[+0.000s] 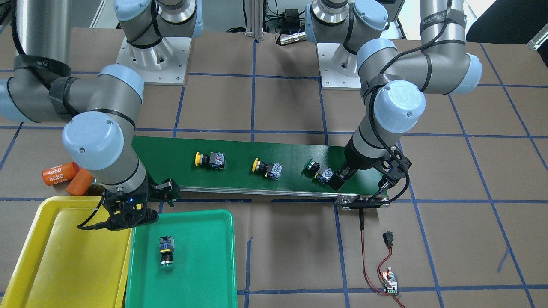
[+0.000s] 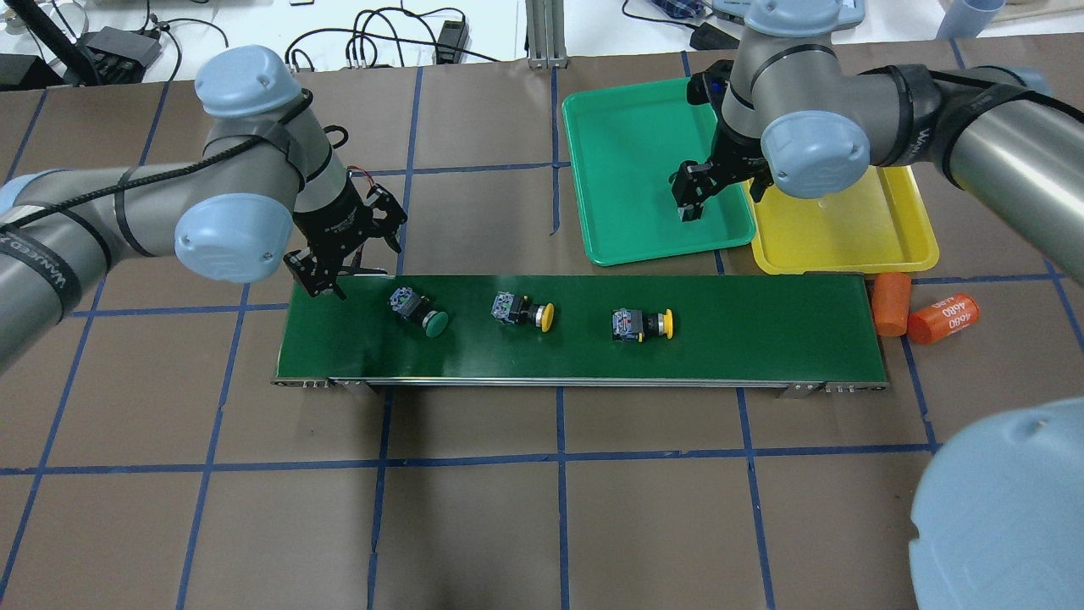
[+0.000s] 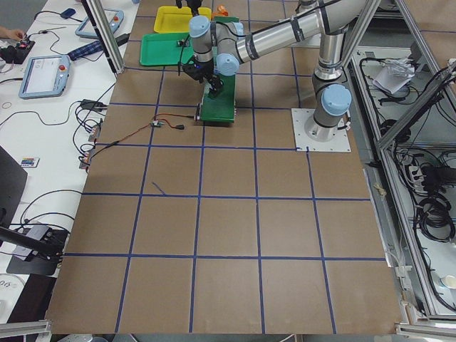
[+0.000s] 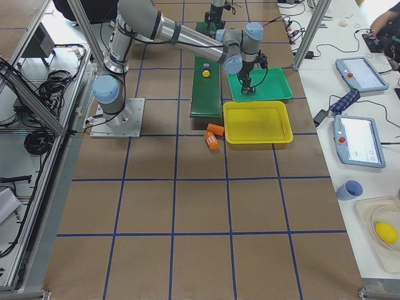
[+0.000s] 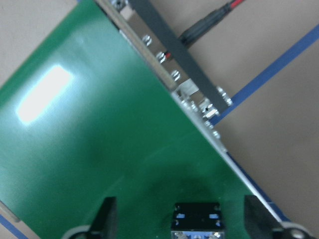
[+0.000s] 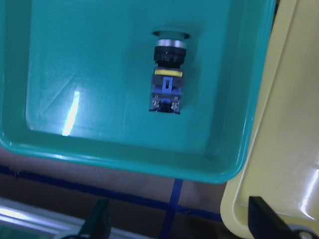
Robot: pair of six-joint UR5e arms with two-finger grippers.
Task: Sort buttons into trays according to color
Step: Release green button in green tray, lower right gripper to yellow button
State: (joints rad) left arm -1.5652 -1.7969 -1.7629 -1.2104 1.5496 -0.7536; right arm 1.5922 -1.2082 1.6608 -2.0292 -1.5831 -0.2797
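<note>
Green button on the conveyor belt, lying on its side just beside my left end effector. Its long axis runs slantwise along the belt, with the grey-blue contact block turned toward me and the cap pointing away.

In the left wrist view that block sits low and centred between my two fingers. They stand wide apart and hold nothing, and I cannot tell whether either one touches it. As I judge it, they would close across the block rather than along its length, so only a short advance and a squeeze are needed.

Further out past the cap, two yellow buttons lie on the same belt, the nearer apart from the green one and the other further on. Neither sits between me and the block. The belt's end rail and a power cable lie close beyond my fingertips, the only things near enough to mind.

My right end effector is well apart, at the belt's opposite end. It hangs spread open and empty over the green tray, where a second green button lies flat. The yellow tray is just beside it, with two orange cylinders on the desk past that. The left arm is plainly the nearer one for this pick.
</note>
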